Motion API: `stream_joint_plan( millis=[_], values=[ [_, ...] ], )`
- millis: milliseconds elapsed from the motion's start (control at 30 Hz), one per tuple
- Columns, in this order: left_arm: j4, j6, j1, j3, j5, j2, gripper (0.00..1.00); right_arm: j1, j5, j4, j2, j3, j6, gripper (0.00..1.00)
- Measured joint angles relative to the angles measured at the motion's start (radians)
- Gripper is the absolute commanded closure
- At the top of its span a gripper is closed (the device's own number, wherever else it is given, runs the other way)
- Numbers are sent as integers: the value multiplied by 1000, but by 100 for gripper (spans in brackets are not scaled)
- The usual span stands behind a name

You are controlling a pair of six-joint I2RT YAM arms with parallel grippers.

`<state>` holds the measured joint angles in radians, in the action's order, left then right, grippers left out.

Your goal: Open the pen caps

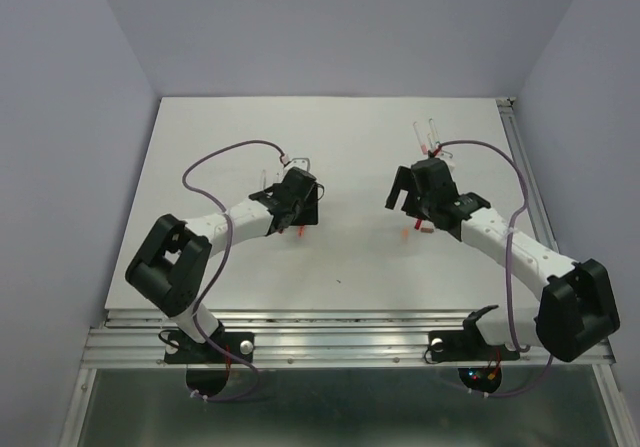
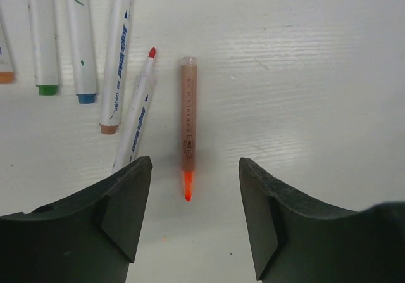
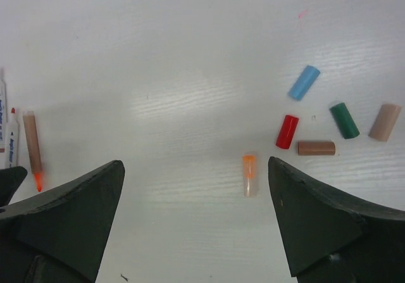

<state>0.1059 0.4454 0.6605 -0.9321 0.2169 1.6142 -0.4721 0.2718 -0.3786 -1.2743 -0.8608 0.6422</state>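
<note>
My left gripper [image 2: 195, 169] is open just above the table. An uncapped tan-barrelled pen [image 2: 188, 115] with a bare orange tip lies between its fingers, untouched. A white pen with a bare red tip [image 2: 138, 115] lies beside it, and several white pens [image 2: 82, 42] lie at upper left. My right gripper [image 3: 195, 166] is open and empty. A clear orange cap [image 3: 250, 175] lies loose by its right finger. Red [image 3: 287, 132], blue [image 3: 304, 82], green [image 3: 344, 120], brown [image 3: 316, 147] and tan [image 3: 384, 122] caps lie loose beyond it. In the top view the left gripper [image 1: 297, 222] and right gripper [image 1: 400, 199] hang mid-table.
The white table [image 1: 340, 267] has its near metal rail [image 1: 330, 332] by the arm bases. A few clear items [image 1: 428, 132] lie at the back right. Grey walls stand on three sides. Purple cables loop over both arms.
</note>
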Motion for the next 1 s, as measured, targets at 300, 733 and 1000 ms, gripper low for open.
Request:
stream_joint_plan(
  millis=[300, 733, 1000],
  values=[
    [-20, -8, 0, 0, -56, -168, 1, 188, -49, 21, -235, -284, -138, 0],
    [-117, -34, 0, 27, -130, -276, 1, 301, -139, -112, -892, -1034, -415, 0],
    [-117, -44, 0, 27, -124, -269, 1, 331, -166, -198, -1036, -1218, -449, 5]
  ],
)
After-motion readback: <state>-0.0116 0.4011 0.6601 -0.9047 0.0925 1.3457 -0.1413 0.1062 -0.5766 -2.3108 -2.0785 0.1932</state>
